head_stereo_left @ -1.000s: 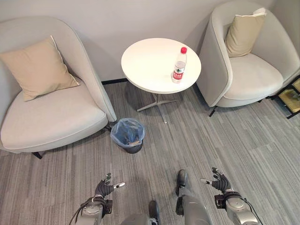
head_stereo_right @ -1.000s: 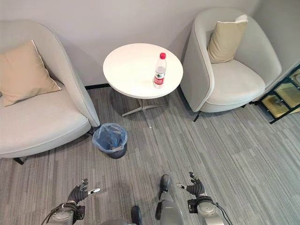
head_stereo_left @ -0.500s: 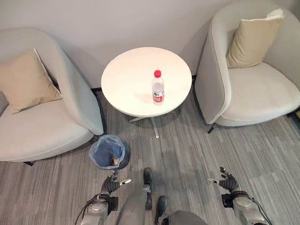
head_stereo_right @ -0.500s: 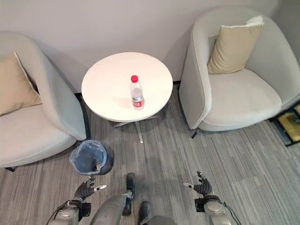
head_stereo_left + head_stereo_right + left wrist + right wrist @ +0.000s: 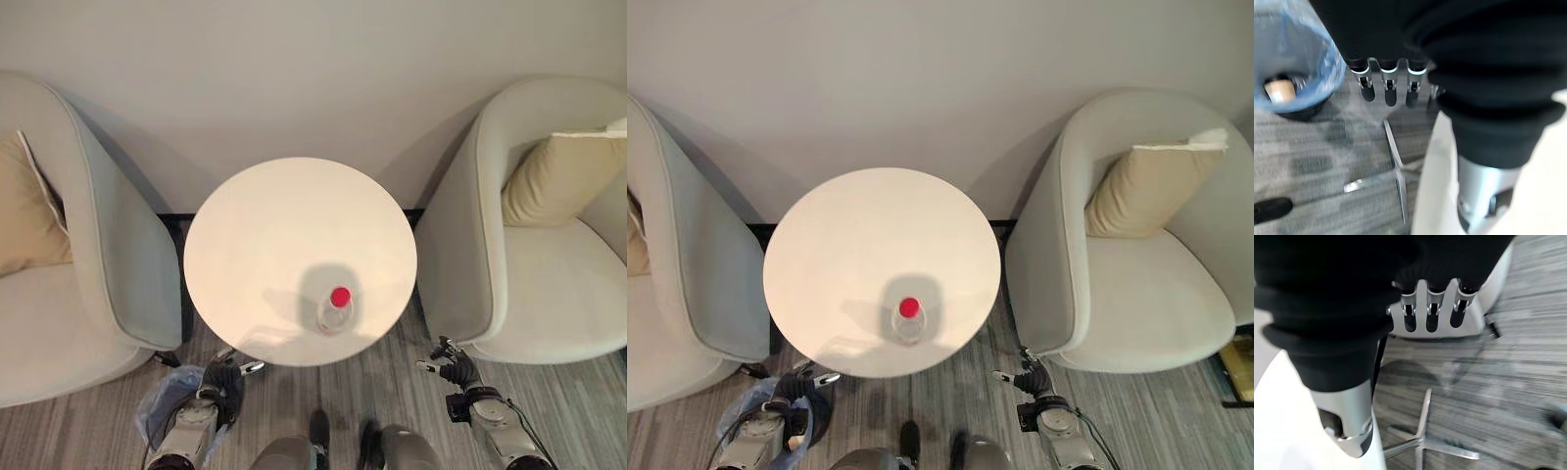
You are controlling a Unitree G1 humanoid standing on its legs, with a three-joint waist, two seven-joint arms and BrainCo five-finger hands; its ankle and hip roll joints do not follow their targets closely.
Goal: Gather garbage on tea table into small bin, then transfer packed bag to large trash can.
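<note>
The whole view has shifted since 1 second ago, so the camera has been carried forward: the round white worktop (image 5: 300,259) is now seen from directly above, where it was earlier seen from further back. The clear plastic bottle with the red cap (image 5: 336,309) stands upright near the worktop's near edge, untouched. The small dark bin lined with a blue bag (image 5: 1288,78) sits on the floor beside the near left edge. The left hand (image 5: 223,377) and right hand (image 5: 453,368) hang low with fingers relaxed and open, nothing held. The bottle is judged now within reach for a grasp
</note>
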